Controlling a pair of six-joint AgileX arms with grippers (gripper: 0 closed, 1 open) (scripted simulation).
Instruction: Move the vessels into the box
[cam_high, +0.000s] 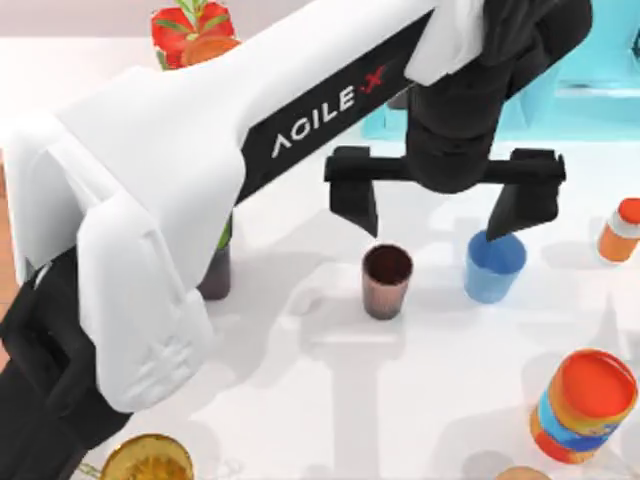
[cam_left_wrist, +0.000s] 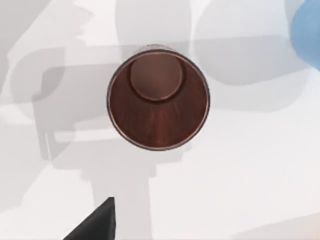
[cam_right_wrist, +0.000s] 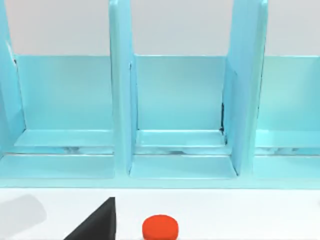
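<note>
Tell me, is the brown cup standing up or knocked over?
Upright. The brown cup stands on the table with its mouth facing up, and the left wrist view looks straight down onto its bare bottom.

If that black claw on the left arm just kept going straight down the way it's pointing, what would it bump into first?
Probably the dark brown cup: the left wrist view looks straight down into its open mouth. In the top view the open left gripper spans it and the light blue cup, so one finger may reach the blue rim first.

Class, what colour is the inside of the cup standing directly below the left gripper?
Dark reddish brown, the brown cup; it shows best in the left wrist view.
</note>
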